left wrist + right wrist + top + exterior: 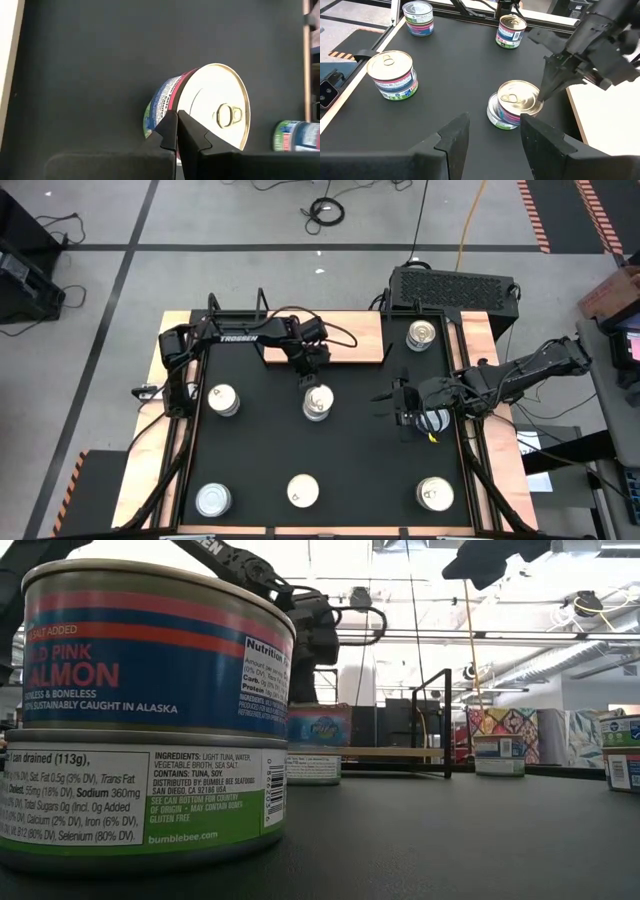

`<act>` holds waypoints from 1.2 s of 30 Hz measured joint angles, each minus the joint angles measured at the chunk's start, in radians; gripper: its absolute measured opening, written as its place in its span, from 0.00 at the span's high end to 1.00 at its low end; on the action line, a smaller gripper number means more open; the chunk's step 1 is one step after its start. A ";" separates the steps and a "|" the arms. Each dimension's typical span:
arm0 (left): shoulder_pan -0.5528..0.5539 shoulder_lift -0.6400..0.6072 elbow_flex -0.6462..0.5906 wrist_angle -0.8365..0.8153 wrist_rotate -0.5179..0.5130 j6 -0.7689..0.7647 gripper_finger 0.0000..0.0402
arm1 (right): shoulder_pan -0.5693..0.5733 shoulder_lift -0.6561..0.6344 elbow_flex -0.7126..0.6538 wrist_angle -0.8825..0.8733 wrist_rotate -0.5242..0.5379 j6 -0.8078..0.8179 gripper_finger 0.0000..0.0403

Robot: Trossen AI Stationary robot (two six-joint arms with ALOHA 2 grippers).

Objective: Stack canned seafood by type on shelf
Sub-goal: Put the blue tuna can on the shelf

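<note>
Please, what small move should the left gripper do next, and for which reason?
Probably reopen and re-centre: the left gripper is shut at the edge of the middle can with its fingertips pressed together, apparently holding nothing. The shelf beside it is bare. The right gripper waits open.

Even overhead light fills the room; in the low view the ceiling and windows behind blow out to white, leaving the left arm [300, 630] a dark silhouette. The nearest stacked tins [150, 710] loom large and slightly soft, while the far tins stay small but readable. The black table [330, 450] swallows shadows in the high view. Tin lids catch bright glare: one lid [220, 107] in the left wrist view is nearly washed out. The right gripper's fingers [452, 142] are blurred close up.
</note>
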 joint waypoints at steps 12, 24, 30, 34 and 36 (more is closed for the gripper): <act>0.063 -0.001 0.068 -0.002 0.066 -0.001 0.99 | 0.000 0.000 0.000 0.000 0.000 0.000 0.58; 0.211 -0.003 0.124 0.000 0.052 -0.081 0.99 | 0.000 0.000 0.000 0.000 0.000 -0.019 0.58; 0.288 -0.003 0.124 0.000 0.005 -0.130 0.99 | 0.000 0.000 0.000 0.000 0.000 -0.019 0.58; 0.333 -0.003 0.124 0.000 0.000 -0.132 0.99 | 0.000 0.000 0.000 0.000 0.000 -0.019 0.58; 0.354 -0.003 0.124 0.000 -0.001 -0.132 0.99 | 0.000 0.000 0.000 0.000 0.000 -0.019 0.58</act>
